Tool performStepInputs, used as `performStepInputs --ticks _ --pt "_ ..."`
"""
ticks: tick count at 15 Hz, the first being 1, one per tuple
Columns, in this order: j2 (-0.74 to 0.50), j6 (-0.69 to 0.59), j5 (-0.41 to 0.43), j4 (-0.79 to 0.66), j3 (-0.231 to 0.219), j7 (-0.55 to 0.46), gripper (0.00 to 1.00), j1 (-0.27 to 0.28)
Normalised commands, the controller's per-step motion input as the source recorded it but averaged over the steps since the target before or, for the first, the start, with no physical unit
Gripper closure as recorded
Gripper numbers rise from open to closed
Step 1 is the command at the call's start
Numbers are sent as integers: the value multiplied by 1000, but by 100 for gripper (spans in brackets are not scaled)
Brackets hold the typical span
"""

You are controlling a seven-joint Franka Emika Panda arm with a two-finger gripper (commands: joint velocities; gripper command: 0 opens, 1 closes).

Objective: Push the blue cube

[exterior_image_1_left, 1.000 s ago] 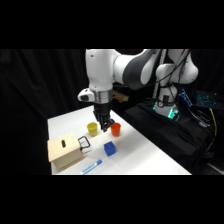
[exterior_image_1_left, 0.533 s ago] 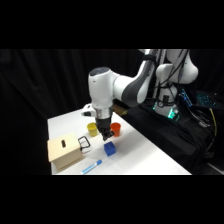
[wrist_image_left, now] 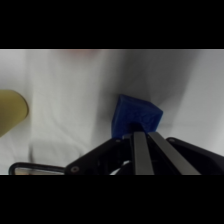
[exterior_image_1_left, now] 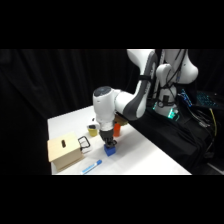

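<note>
**Pincer down on the blue cube, ready to shove**

Pincer [exterior_image_1_left: 108, 143] sits low over the white surface [exterior_image_1_left: 145, 155], directly above and touching the top of the blue cube [exterior_image_1_left: 109, 149], which lies near the front middle of the surface, between the tan box [exterior_image_1_left: 64, 151] on one side and open white ground on the other. From the wrist view the two fingers [wrist_image_left: 141, 152] run side by side, drawn together with hardly any gap, and their tips meet the near edge of the cube [wrist_image_left: 137, 116]; nothing is clasped between them. That suits a push: closed fingers make one stiff blade to lean against the cube's face instead of a fork that could straddle it.

Just behind the arm stand a yellow cup [exterior_image_1_left: 93, 129] and an orange cup [exterior_image_1_left: 117, 129], close to each other and a little apart from the cube. A slim light-blue stick [exterior_image_1_left: 91, 166] lies flat near the front edge, beside the box. The box carries a dark wire handle [exterior_image_1_left: 83, 144] on the side turned toward the cube.

Judging by the contact, the approach looks finished and the shove itself is what remains. The cube seems turned slightly askew to the fingers, so an off-centre press could spin it rather than slide it.
</note>
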Motion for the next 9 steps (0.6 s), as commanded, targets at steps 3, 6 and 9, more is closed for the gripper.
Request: performStepInputs --ticks 3,6,9 --pt "35 106 97 -11 76 -85 100 -59" --pt "-267 -171 80 -71 73 -68 100 -30" --pt "-419 -375 71 -28 58 -88 99 -28"
